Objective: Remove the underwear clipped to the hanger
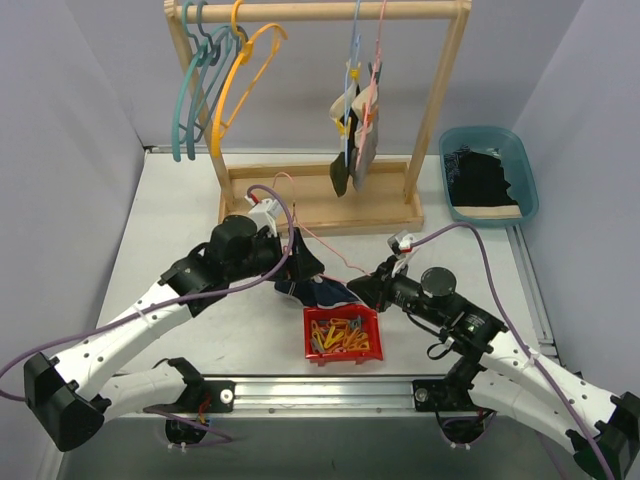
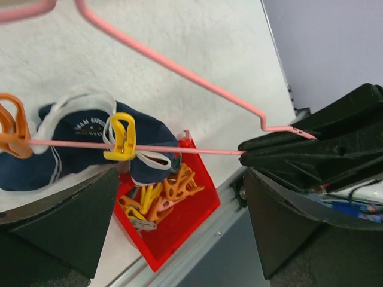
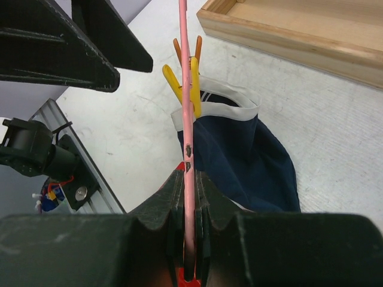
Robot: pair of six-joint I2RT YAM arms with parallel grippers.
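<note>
The navy briefs hang above the counter. Their pale waistband has pale lettering on the navy cloth inside it and is pinned to the bar of a pink hanger by a yellow clip and an orange clip. The dark olive-black briefs and grey-beige briefs hang limp, bunched together, from the wooden rack.

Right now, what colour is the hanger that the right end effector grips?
Pink; the hanger shows best in the right wrist view.
</note>
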